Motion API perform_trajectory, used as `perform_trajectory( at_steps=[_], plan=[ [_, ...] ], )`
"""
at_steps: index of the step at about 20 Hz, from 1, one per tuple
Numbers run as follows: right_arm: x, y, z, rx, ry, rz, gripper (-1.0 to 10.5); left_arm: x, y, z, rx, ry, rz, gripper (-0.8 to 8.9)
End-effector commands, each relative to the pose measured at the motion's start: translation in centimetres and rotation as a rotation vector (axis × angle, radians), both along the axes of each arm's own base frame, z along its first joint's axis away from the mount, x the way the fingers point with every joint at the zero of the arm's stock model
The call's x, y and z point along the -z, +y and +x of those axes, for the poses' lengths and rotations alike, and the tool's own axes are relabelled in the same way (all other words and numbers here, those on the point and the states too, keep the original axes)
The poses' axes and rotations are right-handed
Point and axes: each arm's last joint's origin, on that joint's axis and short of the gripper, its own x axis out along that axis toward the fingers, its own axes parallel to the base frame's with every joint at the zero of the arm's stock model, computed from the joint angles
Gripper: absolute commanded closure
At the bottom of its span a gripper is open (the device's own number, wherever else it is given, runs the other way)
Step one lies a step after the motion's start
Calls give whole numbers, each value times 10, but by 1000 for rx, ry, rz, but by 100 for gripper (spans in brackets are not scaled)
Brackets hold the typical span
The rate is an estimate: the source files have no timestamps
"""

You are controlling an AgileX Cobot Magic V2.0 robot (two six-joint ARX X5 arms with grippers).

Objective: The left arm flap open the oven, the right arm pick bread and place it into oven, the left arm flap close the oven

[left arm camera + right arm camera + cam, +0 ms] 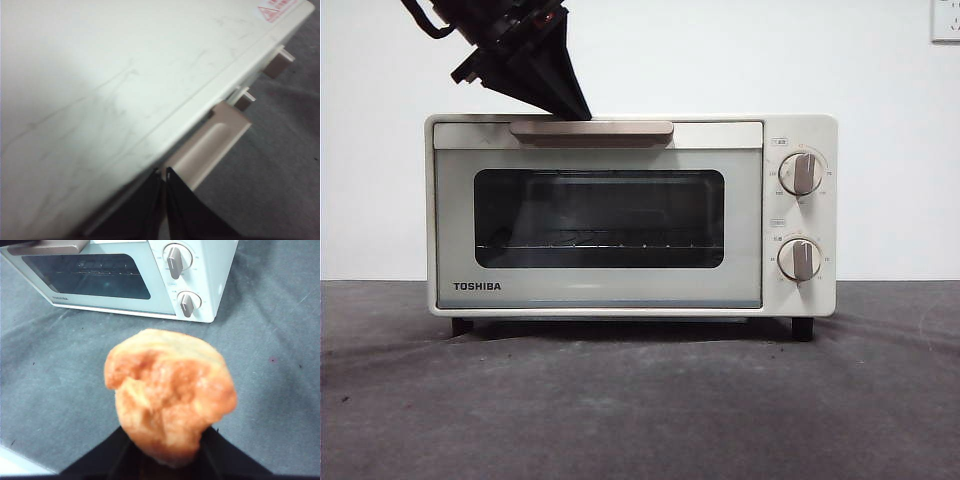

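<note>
Bread (170, 395) is held raised in the right gripper (167, 452), facing the oven (620, 215), whose door is shut. Left gripper (570, 105), jaws pressed together, is poised at the handle (592, 130); it should be hooked from behind and drawn down evenly.

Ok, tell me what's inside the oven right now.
Through the closed door of the oven, only the wire rack shows, with nothing on it. The dark glass hides the corners. The bread is outside, held in the right gripper.
</note>
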Motion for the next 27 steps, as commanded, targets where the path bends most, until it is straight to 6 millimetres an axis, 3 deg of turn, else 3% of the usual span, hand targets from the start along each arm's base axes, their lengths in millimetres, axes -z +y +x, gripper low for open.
perform_trajectory(
  at_steps=[1,11,27],
  plan=[
    [-5,0,-1,-1,-19,17,846,4,-9,0,32,18,24,797],
    [-5,0,-1,8,-12,28,846,18,-4,-14,26,187,160,797],
    [-5,0,-1,20,-8,31,846,49,-28,-46,108,275,283,797]
  ],
)
